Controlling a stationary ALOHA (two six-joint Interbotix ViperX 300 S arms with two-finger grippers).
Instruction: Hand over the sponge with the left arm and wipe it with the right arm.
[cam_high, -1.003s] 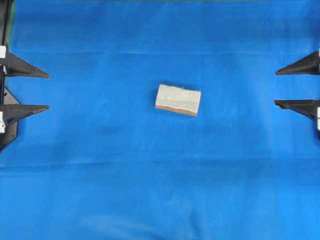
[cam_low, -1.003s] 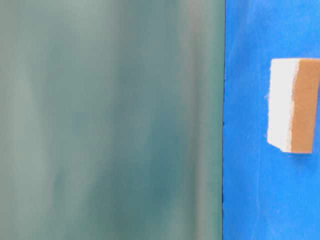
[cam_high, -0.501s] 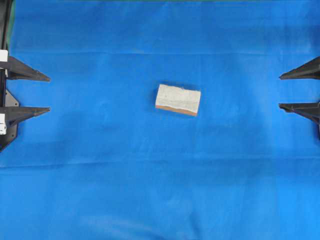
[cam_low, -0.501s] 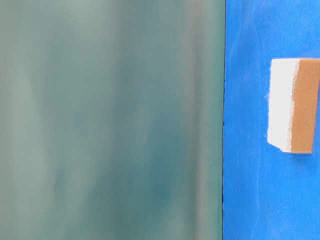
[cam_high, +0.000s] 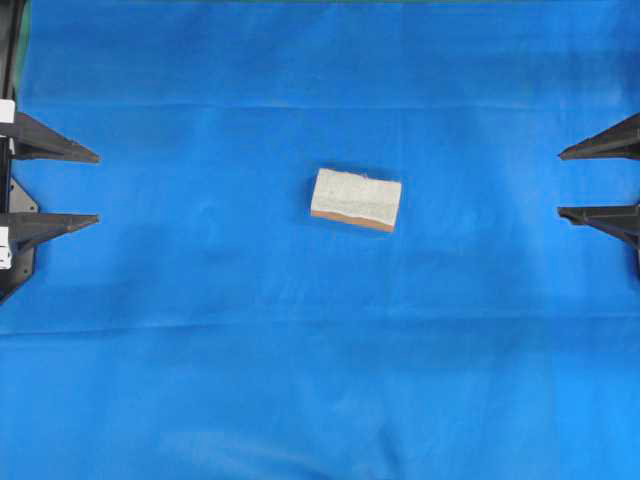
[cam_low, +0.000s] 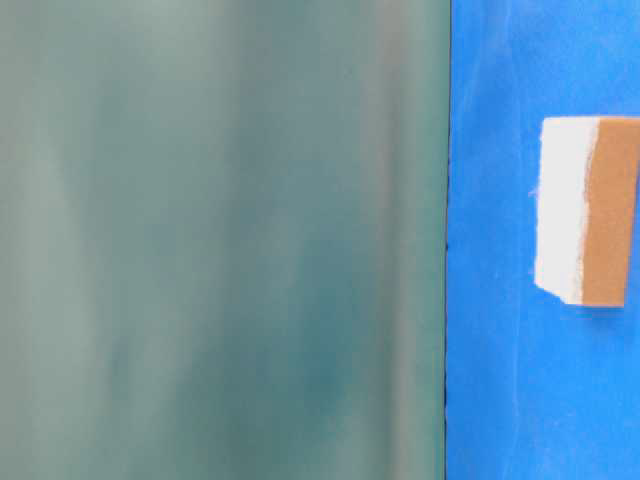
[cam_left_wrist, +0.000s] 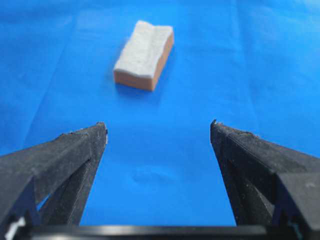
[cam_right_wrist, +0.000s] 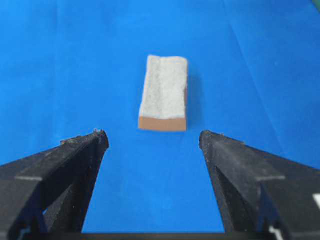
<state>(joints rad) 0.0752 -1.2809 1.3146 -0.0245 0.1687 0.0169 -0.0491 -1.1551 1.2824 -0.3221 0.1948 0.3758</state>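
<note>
A: The small rectangular sponge with the grey-white fibrous top and thin tan-orange base lies flat mid-way across the blue cloth, nobody touching it.

B: And the black pointed left gripper?

A: At the left edge, jaws spread wide, nothing between them. The black right gripper mirrors it at the right edge, equally wide, equally unladen. Both well apart from the sponge.

blue cloth over the table, sponge flat at centre
</note>
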